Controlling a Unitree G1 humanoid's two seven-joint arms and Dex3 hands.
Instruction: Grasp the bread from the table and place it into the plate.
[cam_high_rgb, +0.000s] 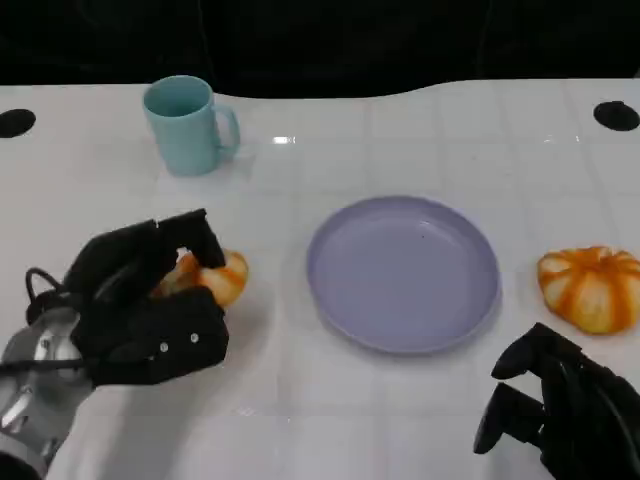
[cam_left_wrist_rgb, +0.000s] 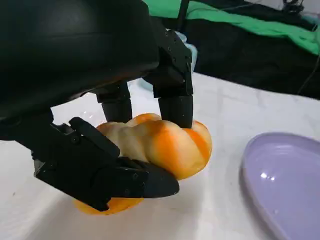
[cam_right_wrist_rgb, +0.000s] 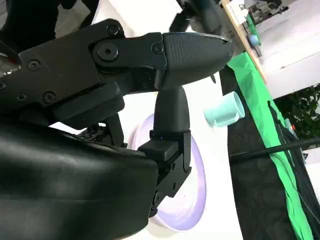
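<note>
An orange-and-cream bread (cam_high_rgb: 218, 278) (cam_left_wrist_rgb: 170, 145) is held above the white table, left of the lilac plate (cam_high_rgb: 400, 272) (cam_left_wrist_rgb: 290, 180). My left hand (cam_high_rgb: 145, 305) (cam_left_wrist_rgb: 95, 70) grips it, with fingers pressing on its top and the thumb against its near side. The bread's underside is clear of the table. The plate has nothing in it. My right hand (cam_high_rgb: 560, 415) (cam_right_wrist_rgb: 125, 100) hovers at the near right, in front of the plate's right rim, fingers apart and holding nothing.
A second orange-and-cream bun (cam_high_rgb: 592, 288) sits right of the plate, just beyond my right hand. A light-blue mug (cam_high_rgb: 187, 125) (cam_right_wrist_rgb: 225, 110) stands at the far left. Black round holes (cam_high_rgb: 615, 115) mark the table's far corners. Beyond the far edge it is dark.
</note>
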